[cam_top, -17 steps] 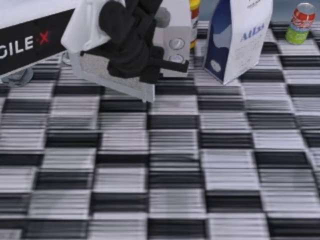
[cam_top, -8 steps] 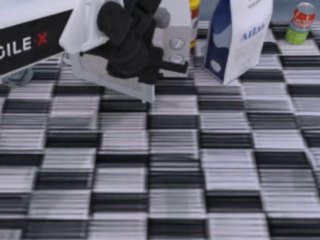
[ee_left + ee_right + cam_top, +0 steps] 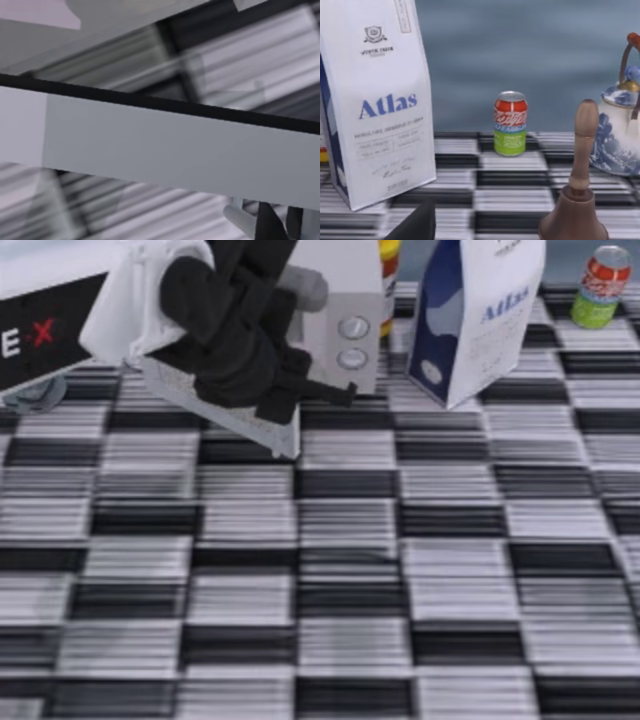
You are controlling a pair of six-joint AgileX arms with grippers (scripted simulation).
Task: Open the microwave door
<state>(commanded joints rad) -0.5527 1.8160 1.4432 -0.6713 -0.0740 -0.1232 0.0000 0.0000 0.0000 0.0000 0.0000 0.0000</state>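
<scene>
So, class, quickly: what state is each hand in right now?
Left hand: at the microwave door's free edge; open or shut cannot be told.
Right hand: empty.

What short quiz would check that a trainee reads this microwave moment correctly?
1. True or false: the microwave door lies shut, flat against the oven front.
2. Where does the can stand? A) at the far right of the top view, beyond the Atlas carton; B) on top of the microwave; C) in front of the door.
3. How many round knobs show on the microwave's front panel, and which arm reaches over the door?

Key: 1 false, the door is swung out at an angle. 2 A. 3 two; the left arm.
</scene>
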